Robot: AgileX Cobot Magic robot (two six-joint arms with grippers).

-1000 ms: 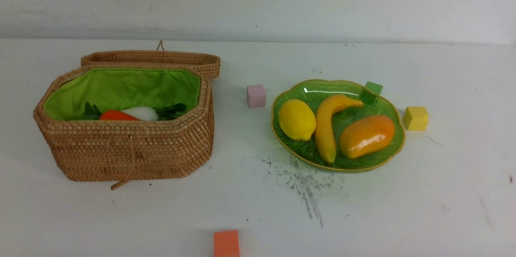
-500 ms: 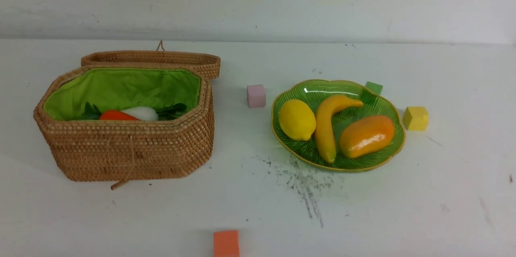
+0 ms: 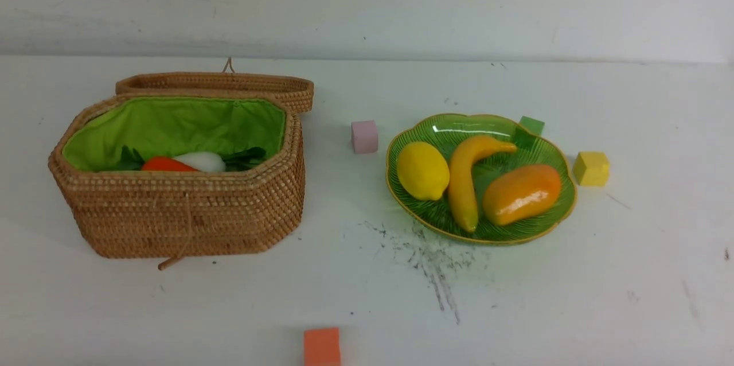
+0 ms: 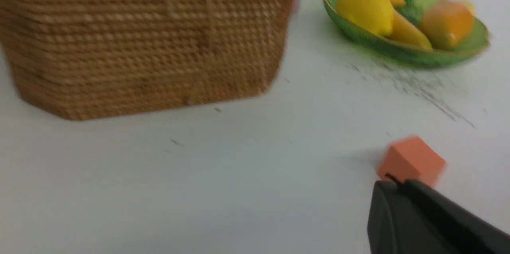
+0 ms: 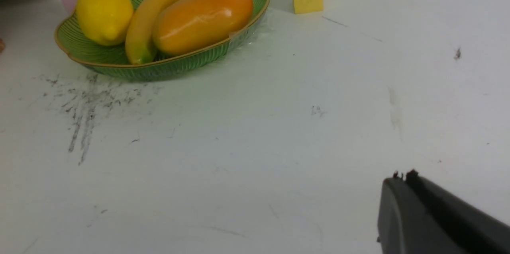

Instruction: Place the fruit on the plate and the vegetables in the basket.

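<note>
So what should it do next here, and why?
Probably nothing more than keep both arms back. The lemon, banana and mango lie on the plate, and a carrot and radish show inside the basket. No fruit or vegetable is left on the table, only coloured cubes. The gourd cannot be seen, so I cannot confirm it.

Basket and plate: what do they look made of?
Basket: woven tan wicker, matte, coiled rows visible; bright green cloth lining, creased. Plate: likely green glass, glossy, ribbed, slightly see-through, with a yellow-gold rim; glazed ceramic or plastic can't be ruled out.
</note>
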